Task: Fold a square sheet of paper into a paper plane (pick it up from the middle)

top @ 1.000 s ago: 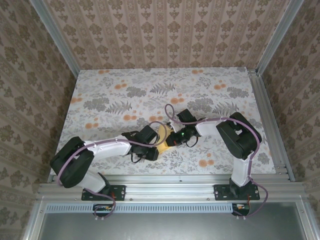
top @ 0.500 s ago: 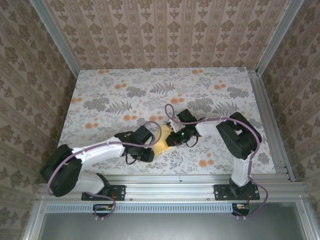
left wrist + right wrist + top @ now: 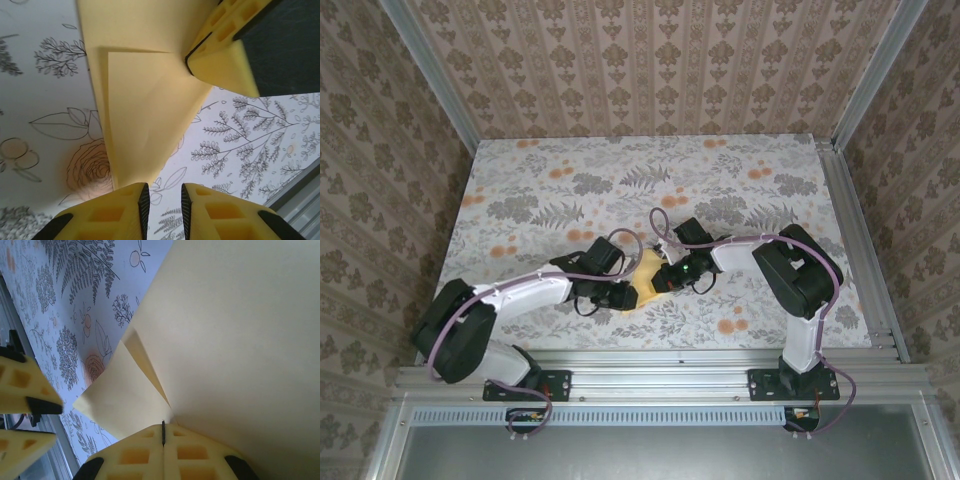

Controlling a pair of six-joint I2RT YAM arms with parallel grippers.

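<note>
Right claw (image 3: pixel 163 427) pinching pale-yellow paper sheet (image 3: pixel 240 340), folded into a creased point, left claw (image 3: pixel 164 195) slightly parted beside it

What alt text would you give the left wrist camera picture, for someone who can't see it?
A partly folded pale-yellow sheet of paper, one flap creased over it, spans the middle, over a white cloth printed with leaves and flowers. The right arm's yellow jaws meet it at upper right; the left arm's own jaws sit at the bottom, slightly apart.
</note>
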